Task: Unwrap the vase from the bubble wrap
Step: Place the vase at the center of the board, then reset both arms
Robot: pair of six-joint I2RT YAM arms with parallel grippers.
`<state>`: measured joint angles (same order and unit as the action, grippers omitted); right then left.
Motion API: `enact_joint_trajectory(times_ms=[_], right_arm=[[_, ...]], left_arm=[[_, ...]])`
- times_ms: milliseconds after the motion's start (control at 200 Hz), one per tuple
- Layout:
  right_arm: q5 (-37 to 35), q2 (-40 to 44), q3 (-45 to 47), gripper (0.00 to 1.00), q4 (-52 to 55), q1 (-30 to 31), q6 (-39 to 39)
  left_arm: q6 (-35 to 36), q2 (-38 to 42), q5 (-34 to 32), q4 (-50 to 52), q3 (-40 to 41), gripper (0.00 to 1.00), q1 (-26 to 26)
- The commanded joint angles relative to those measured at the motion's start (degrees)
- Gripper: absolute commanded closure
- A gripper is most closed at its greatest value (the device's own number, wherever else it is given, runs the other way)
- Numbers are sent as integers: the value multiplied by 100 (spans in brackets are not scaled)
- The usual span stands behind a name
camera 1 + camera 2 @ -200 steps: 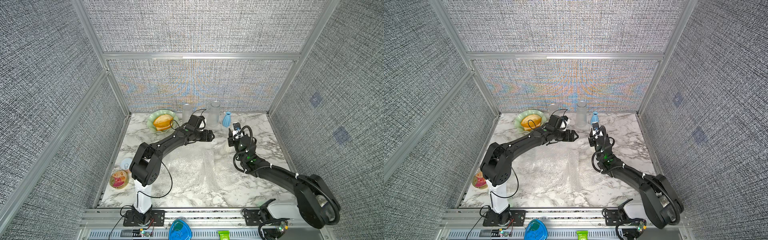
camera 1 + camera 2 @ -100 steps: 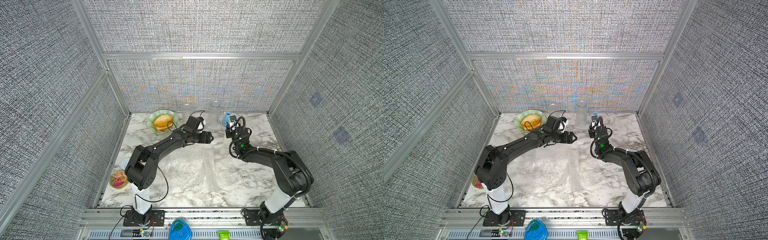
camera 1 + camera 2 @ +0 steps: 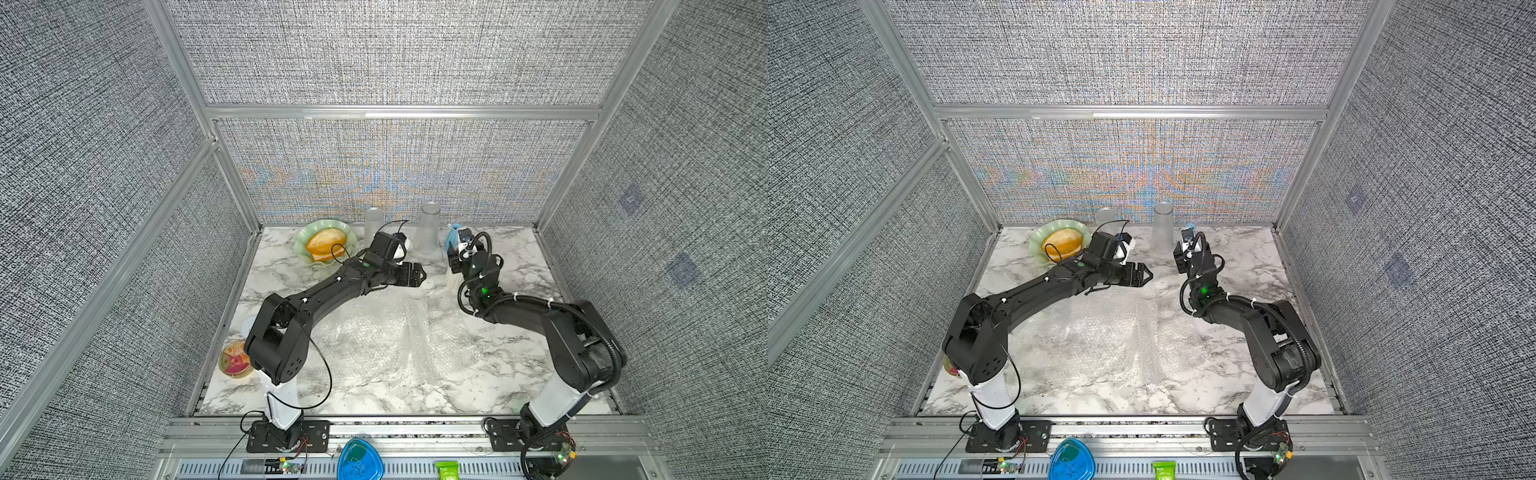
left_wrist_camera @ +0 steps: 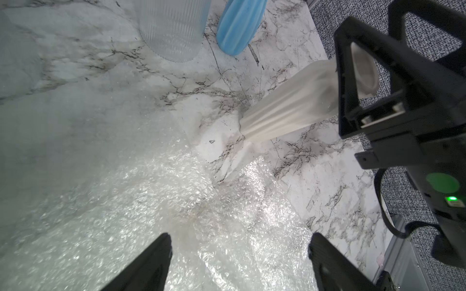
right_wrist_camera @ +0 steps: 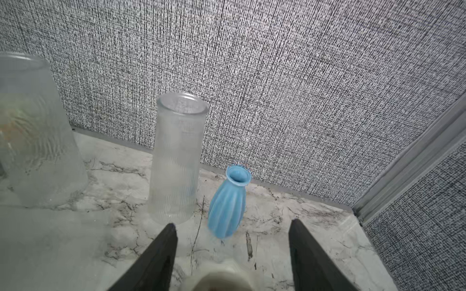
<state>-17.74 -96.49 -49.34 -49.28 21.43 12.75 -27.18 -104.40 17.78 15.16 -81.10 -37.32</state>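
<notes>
Grey woven walls boxed in the marble desk (image 3: 511, 266), and on it you had the white ribbed vase (image 4: 290, 108) standing upright and bare near the far right, its long axis vertical, its foot on bare marble just beyond the edge of the bubble wrap (image 3: 386, 328). That wrap lay spread flat and crinkled over the middle of the desk, apart from the vase as far as the left wrist view showed.

Your right end effector (image 5: 232, 223) reached in nearly level around the vase's top: the cream rim (image 5: 222, 277) showed between the two black fingers (image 5: 156, 254), with a gap on either side, so the jaws were apart and gripping nothing. The vase's top therefore lay between that end effector's fingers, which pointed across its axis, and the right arm was plainly the nearer one.

Your left end effector (image 4: 239, 239) hung over the far edge of the wrap, jaws wide and empty, pointing toward the vase from its left.

Judging from this, the unwrapping looked done, and your coming move turned on leaving the vase along the line of the fingers: a sideways pull could catch the rim and tip it toward the blue vase (image 5: 227, 204) and the clear ribbed cylinder (image 5: 176, 161) standing near behind it
</notes>
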Motion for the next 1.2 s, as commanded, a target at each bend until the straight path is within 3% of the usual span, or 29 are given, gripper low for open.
enact_joint_trajectory(times_ms=[0, 125, 235, 305, 420, 580, 700, 800, 946, 1051, 1156, 1196], right_arm=[[14, 282, -66, 21, 6, 20, 68], [13, 830, -91, 9, 514, 31, -49], [-67, 1602, 154, 1, 1039, 27, -316], [-220, 2129, 346, 1, 1523, 28, -490], [-706, 3039, 1083, 1, 1837, -7, -663], [-1333, 3827, 2197, 1, 2002, -351, -814], [-1098, 3742, 3183, 1, 1346, -900, -1206], [-998, 3208, 3737, 1, 538, -1081, -1296], [-569, 2329, 3805, 1, -605, -1322, -1141], [-327, 1915, 3777, 1, -1213, -1457, -1080], [171, 1121, 3908, 1, -2204, -1845, -1296], [246, 801, 3970, 1, -2664, -1881, -1294]], left_arm=[[33, 238, -297, 48, 61, 9, 14], [55, 622, -823, 214, 213, 1, 24], [126, 1229, -1631, 404, 498, 0, 39], [186, 1737, -2312, 434, 811, 0, 58], [413, 2769, -3587, 62, 1715, 1, 100], [1343, 4362, -5033, -1481, 3504, 0, 413], [1956, 5071, -5079, -2415, 4540, 1, 1157], [2711, 5077, -4942, -3702, 5578, 1, 1669], [3122, 4256, -4579, -5425, 6421, 0, 2342], [2717, 3620, -3782, -6380, 6750, 0, 3076], [2753, 2981, -3672, -7448, 6999, 0, 3420], [2659, 2863, -3698, -7363, 6869, 0, 3465]])
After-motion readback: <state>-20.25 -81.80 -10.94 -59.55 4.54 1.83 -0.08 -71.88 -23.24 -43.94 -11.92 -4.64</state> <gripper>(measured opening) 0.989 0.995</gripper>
